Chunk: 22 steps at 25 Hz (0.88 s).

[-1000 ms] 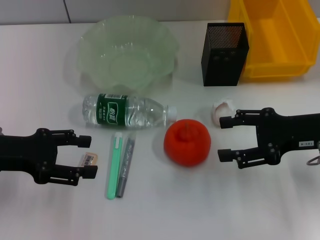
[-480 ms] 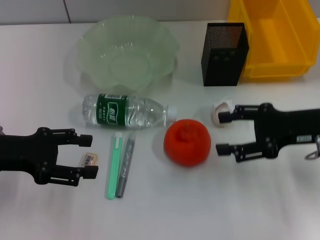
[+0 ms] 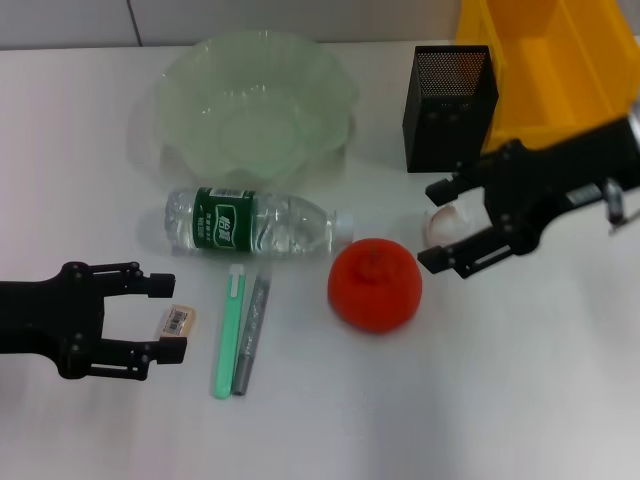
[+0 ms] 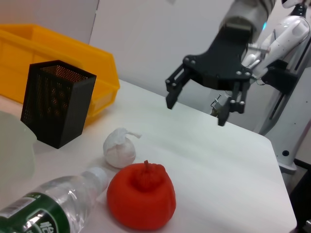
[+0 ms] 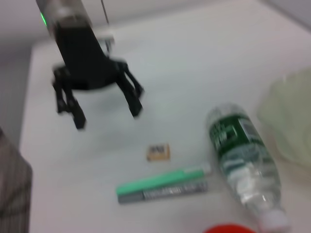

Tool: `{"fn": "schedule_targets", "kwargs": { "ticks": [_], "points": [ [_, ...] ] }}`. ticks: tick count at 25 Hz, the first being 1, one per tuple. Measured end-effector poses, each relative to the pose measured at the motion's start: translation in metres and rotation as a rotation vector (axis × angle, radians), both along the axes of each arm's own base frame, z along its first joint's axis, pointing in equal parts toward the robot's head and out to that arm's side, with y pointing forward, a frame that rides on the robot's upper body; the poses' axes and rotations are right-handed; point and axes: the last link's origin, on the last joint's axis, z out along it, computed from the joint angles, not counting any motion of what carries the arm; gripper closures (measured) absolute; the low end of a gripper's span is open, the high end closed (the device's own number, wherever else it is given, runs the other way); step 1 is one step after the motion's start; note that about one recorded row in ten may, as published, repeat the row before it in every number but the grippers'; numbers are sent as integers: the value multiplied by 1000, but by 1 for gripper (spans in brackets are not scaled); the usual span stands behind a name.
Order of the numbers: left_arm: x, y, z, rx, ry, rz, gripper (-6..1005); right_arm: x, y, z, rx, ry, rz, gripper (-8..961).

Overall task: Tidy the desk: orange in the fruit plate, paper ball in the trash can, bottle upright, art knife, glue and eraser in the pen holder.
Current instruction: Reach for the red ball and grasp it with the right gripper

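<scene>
Surface: broad plain white desk (image 3: 520, 400), pale wall behind it. Far side holds three containers. Wide translucent pale-green scalloped fruit plate (image 3: 255, 105): nothing in it. Tall square black mesh pen holder (image 3: 450, 95): interior dark, contents not readable. Large bright yellow rectangular plastic trash can (image 3: 560, 75): cut off by the frame edge, visible part bare.

Loose items: small clear water bottle (image 3: 255, 222) with dark green label lies on its side, cap toward the round red-orange orange (image 3: 375, 285). Pale-green art knife (image 3: 227, 330) and grey glue stick (image 3: 250, 335) lie side by side below the bottle. Tiny tan eraser (image 3: 180, 320) with barcode label lies on the desk.

Right gripper (image 3: 450, 225): fingers apart, well above the small white crumpled paper ball (image 3: 447, 220), which is partly hidden behind it; not touching it. Left gripper (image 3: 165, 318): fingers spread above the desk, short of the eraser, not closed on it.
</scene>
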Motion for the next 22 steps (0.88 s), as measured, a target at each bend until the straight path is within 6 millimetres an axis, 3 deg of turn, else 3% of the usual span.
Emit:
{"fn": "schedule_targets", "kwargs": {
  "ticks": [5,6,10,17,22],
  "points": [
    [-4,-4,2,1,3,14,152,-47,13,-15,-26,-238,-38,128],
    [-5,-5,2,0,4,18,152,-61,16,-26,-36,-312,-37,129],
    [-6,-5,3,-6,5,28,152,-75,14,-47,-45,-394,-32,131],
    [-4,-4,1,-13,1,34,152,-81,14,-95,20,-510,-44,134],
    [-4,-4,-1,-13,2,33,152,-76,11,-118,32,-564,-44,136]
  ]
}}
